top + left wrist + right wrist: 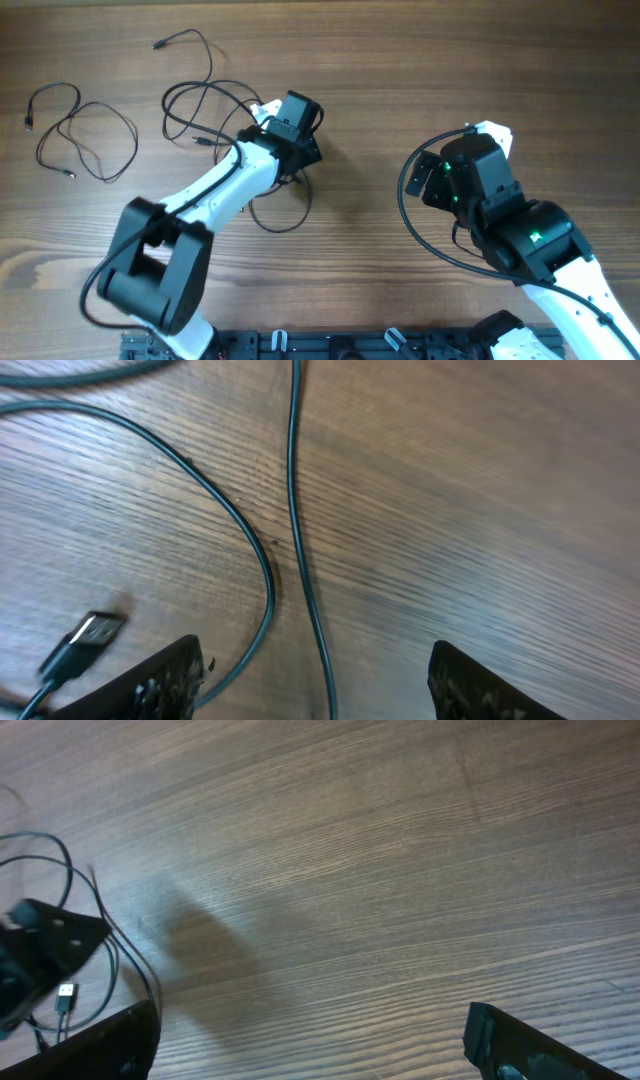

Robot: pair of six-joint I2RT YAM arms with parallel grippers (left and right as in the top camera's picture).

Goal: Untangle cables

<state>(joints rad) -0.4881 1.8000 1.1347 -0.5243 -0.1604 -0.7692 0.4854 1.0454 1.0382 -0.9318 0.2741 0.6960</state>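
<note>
Thin black cables (pixel 205 105) lie looped over one another at the table's upper middle, with one loop running down to the lower side of the left arm. A separate single cable (pixel 85 135) lies looped at the far left. My left gripper (pixel 303 135) hovers at the right edge of the tangle. In the left wrist view it is open (pixel 320 695), with two cable strands (pixel 298 530) running between its fingers and a USB plug (pixel 88 632) to the left. My right gripper (pixel 310 1050) is open and empty over bare wood, off to the right (pixel 440 175).
The thick black wire (pixel 412 225) of the right arm arcs over the table beside that arm. The right wrist view shows the left gripper (pixel 45 945) and some cable strands (pixel 105 925) at its left edge. The table is brown wood (pixel 380 60).
</note>
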